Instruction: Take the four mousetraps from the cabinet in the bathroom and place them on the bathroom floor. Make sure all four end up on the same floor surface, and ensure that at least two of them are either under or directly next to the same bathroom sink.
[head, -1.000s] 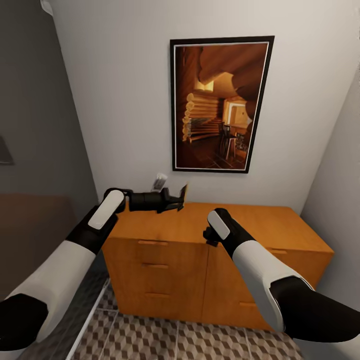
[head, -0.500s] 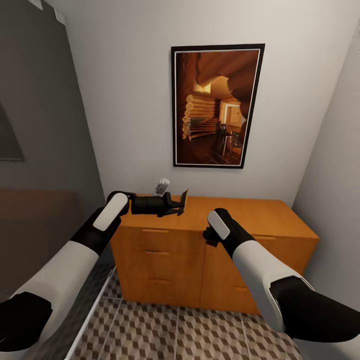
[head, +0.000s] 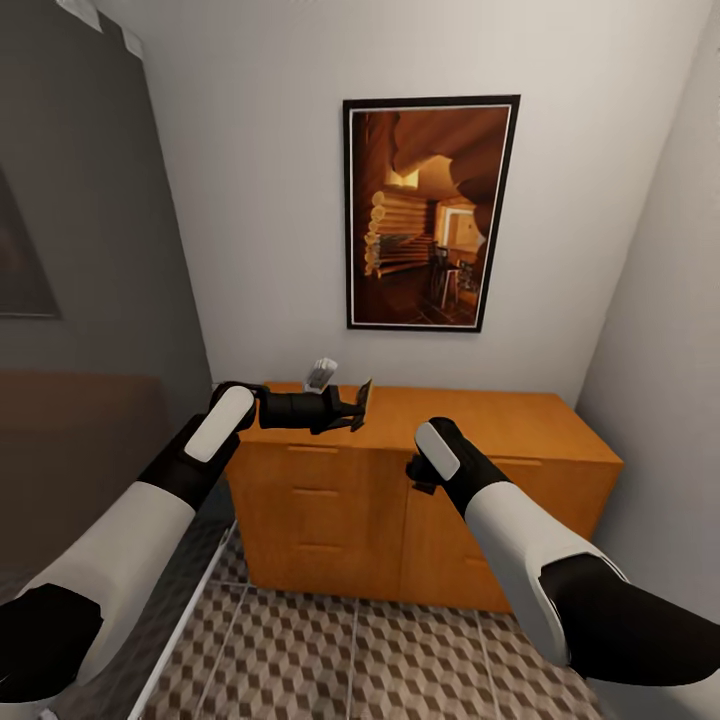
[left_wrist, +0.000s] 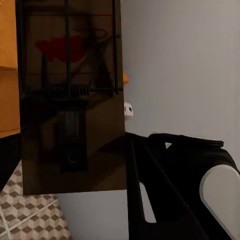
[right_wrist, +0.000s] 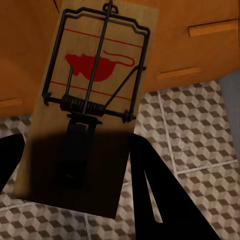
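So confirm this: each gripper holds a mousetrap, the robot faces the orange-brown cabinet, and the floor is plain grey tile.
One thing is wrong: the floor is not plain grey. The head view shows tiles in a brown, beige and white cube pattern. The rest stands: the left gripper and right gripper each hold a mousetrap, facing the orange-brown cabinet.

Arms: white shells, black joints, in the head view.
Wrists: black, white oval pads.
Left gripper (head: 358, 402): black fingers.
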